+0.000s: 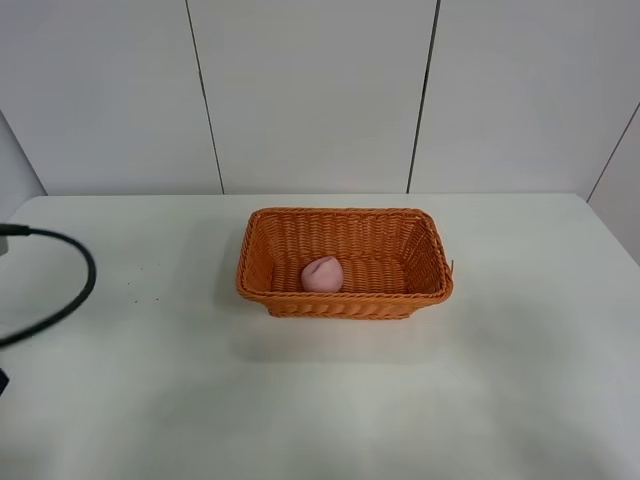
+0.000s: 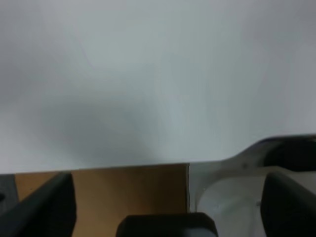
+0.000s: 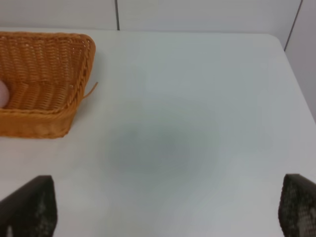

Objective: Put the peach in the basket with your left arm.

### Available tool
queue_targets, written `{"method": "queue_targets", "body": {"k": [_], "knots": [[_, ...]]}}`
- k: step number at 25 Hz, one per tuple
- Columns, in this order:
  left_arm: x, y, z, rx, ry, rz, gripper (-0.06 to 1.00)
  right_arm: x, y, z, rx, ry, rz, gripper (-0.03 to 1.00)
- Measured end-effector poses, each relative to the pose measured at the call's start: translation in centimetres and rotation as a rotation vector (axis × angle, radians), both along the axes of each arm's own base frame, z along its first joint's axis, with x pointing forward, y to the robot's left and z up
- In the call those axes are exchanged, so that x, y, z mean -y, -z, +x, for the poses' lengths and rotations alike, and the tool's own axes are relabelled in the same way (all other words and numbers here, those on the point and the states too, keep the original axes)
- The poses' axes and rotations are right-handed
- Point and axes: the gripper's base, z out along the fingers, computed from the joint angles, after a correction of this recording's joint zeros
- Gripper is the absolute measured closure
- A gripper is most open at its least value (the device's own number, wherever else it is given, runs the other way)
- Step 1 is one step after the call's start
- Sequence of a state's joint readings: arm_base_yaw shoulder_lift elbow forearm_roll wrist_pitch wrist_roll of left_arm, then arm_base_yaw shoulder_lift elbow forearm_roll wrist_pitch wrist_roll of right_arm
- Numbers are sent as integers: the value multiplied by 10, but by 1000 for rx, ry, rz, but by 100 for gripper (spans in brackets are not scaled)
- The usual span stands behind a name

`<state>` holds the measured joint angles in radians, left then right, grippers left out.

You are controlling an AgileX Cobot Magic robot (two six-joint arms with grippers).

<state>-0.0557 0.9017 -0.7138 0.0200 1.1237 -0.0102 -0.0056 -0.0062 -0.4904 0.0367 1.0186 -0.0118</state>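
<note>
We see only a sliver of the peach (image 3: 3, 94) at the right wrist frame's edge, the basket (image 3: 44, 79) cropped there, and both hands' fingertips cut off below, left view blurred.

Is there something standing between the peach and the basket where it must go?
No. The small pale-pink peach already lies inside the rectangular orange woven wicker basket, on its floor near the front wall. Nothing visible is between them. Both grippers are away from the basket, with their fingers spread and holding nothing.
</note>
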Motion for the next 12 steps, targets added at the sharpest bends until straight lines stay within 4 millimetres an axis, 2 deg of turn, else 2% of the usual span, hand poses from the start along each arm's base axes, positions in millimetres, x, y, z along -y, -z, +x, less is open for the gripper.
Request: {"method": "queue_targets", "body": {"k": [6,12], "knots": [[-3,21,-56,184,-1,-10,16,0,0,0,0,0,0,27],[-4,12,-93,454,-1,-37,16,0,0,0,0,0,0,27]]}}
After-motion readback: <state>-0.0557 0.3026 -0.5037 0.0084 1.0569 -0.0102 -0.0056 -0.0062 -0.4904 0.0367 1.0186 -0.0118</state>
